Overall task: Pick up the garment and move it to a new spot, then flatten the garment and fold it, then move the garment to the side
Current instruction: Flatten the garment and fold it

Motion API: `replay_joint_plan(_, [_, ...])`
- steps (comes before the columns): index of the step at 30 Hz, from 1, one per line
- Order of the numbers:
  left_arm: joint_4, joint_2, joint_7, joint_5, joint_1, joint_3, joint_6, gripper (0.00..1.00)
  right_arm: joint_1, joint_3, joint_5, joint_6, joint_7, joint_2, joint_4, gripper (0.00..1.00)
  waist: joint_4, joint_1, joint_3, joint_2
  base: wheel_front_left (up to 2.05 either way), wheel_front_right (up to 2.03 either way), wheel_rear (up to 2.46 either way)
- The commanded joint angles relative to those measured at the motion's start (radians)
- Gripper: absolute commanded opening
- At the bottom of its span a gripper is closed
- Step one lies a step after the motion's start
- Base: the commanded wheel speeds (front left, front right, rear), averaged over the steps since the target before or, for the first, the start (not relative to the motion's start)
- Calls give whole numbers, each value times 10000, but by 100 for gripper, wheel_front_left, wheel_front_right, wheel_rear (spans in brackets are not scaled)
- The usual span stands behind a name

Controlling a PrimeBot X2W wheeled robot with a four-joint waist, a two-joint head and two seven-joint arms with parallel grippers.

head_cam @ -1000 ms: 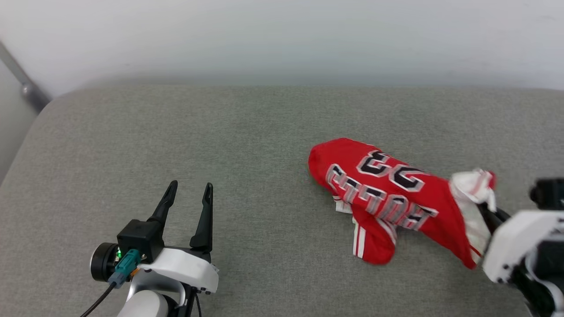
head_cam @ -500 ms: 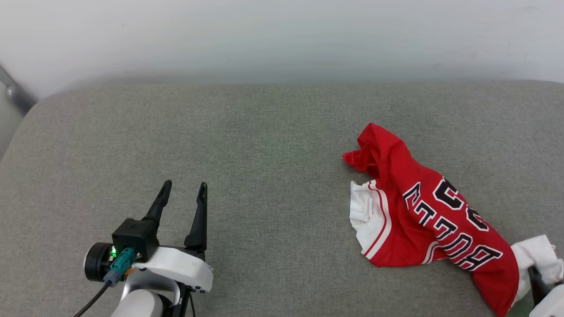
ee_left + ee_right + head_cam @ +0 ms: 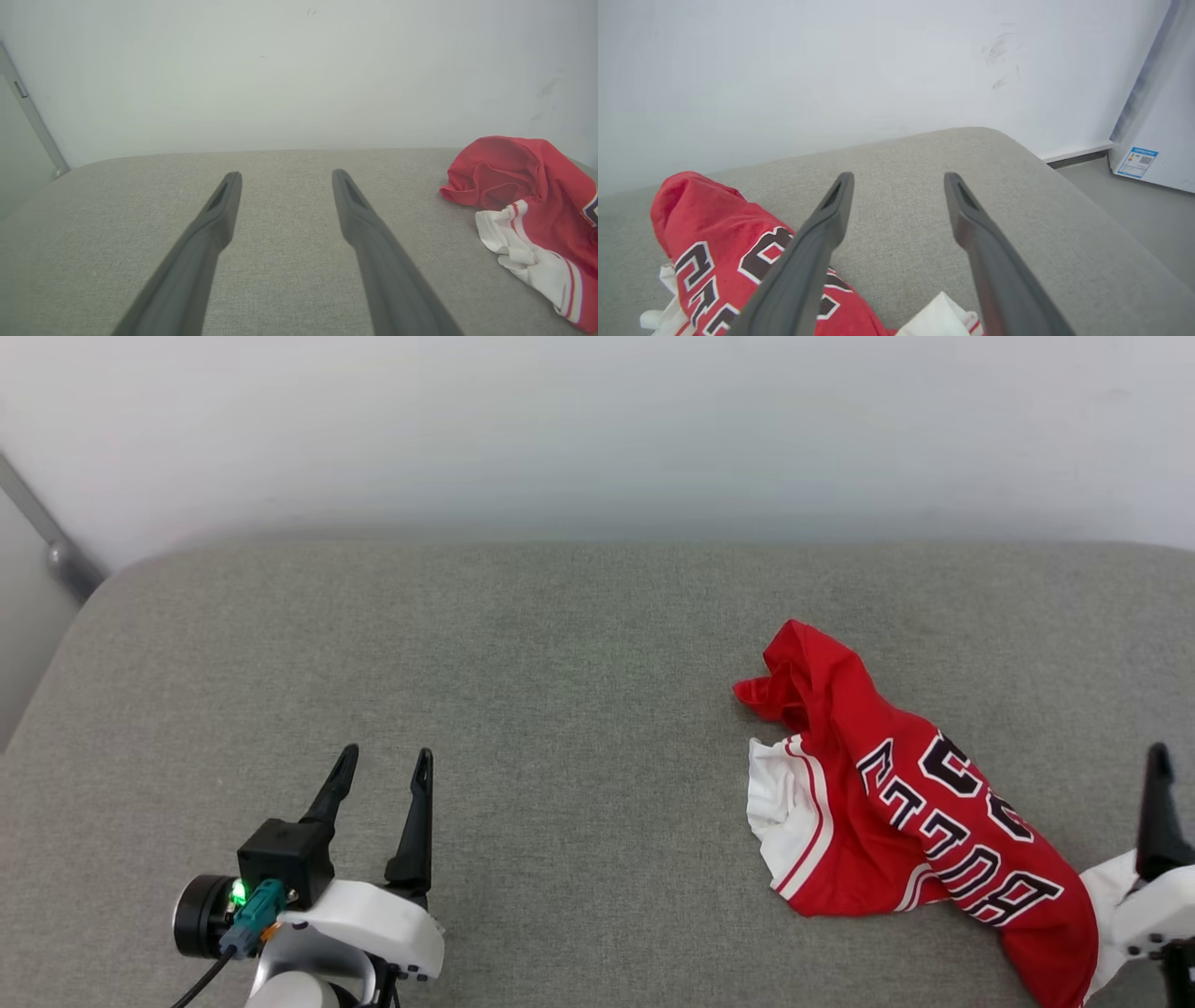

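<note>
The garment (image 3: 896, 803) is a red jersey with white sleeves and a black-and-white print. It lies crumpled on the right part of the grey cushion (image 3: 560, 691), print up, one white sleeve spread at its left side. My right gripper (image 3: 899, 177) is open just right of it, nothing between its fingers. One dark finger (image 3: 1159, 803) rises at the head view's right edge, beside the other white sleeve (image 3: 941, 317). My left gripper (image 3: 387, 756) hovers open over bare cushion at the lower left, far from the garment (image 3: 537, 196). The left wrist view also shows my left gripper (image 3: 286, 175) empty.
A white wall (image 3: 597, 429) runs behind the cushion. A grey metal bar (image 3: 56, 551) slants at the far left. Past the cushion's rounded right edge (image 3: 1064, 182) are the floor and a white appliance (image 3: 1157, 116) with a label.
My right gripper has opened and let go of the white sleeve. The garment, held up a second ago, now lies spread further right on the cushion. The left arm stayed put.
</note>
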Motion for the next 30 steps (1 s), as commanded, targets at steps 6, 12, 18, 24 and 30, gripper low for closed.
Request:
replay_joint_plan(6, [-87,61,7,-131,399,54,180,100,887,1647,-285,-3,-170,11,-1134,100,-29,0,-417,-1,0,0,0])
replay_joint_plan(12, [-198,161,118,-157,581,28,258,100,1579,2706,-309,-3,-36,10,-2094,100,-127,0,-614,-1,0,0,0])
replay_joint_plan(18, [-214,227,120,-334,665,144,253,100,2123,3401,-270,-3,-30,9,-2749,100,-357,0,-713,-1,0,0,0])
replay_joint_plan(24, [-117,309,381,-352,202,36,94,100,2294,3838,-174,-5,69,12,-2908,100,-693,0,-649,-1,0,0,0])
replay_joint_plan(30, [382,-69,1730,-519,-1378,-840,-814,100,1927,4028,-88,-5,75,9,-2949,100,-1187,0,-158,-1,0,0,0])
